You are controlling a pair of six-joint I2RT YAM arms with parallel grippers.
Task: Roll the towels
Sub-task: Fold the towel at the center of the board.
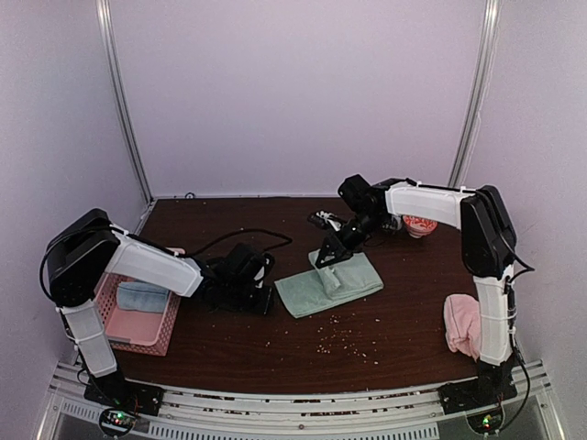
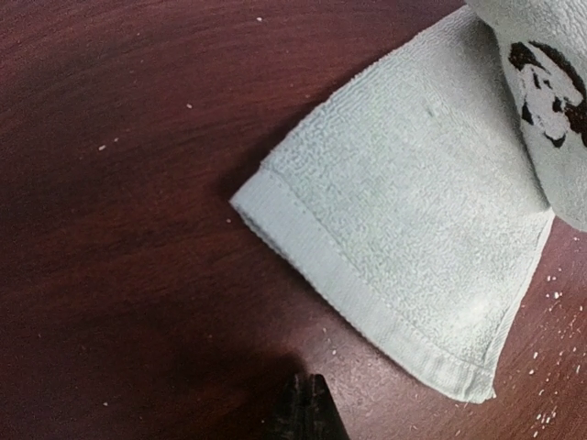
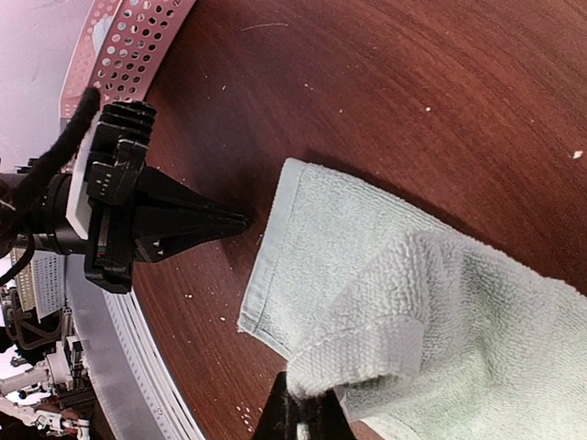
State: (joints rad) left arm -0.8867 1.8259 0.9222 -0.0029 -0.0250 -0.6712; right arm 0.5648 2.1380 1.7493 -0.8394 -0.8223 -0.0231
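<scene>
A robotics lab cell: blank white walls [image 1: 303, 92], metal corner posts [image 1: 124, 101], dark table [image 1: 275, 353], aluminium mounting rail [image 1: 303, 405]

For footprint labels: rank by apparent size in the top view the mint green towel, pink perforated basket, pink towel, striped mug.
Largest: mint green terry towel and pink perforated basket, alike; basket partly hidden by left arm.
Then bunched pink towel.
Smallest: striped mug.

Plain pale mint-green towel [image 1: 328, 282], its hem band a shade lighter; light pink towel [image 1: 461, 323], no pattern. Dark red-brown woodgrain on the table [image 1: 275, 353], flecked with white specks. Pink basket [image 1: 171, 328] with a dotted perforation pattern, pale blue cloth [image 1: 142, 295], red-and-white striped mug [image 1: 420, 225].
</scene>
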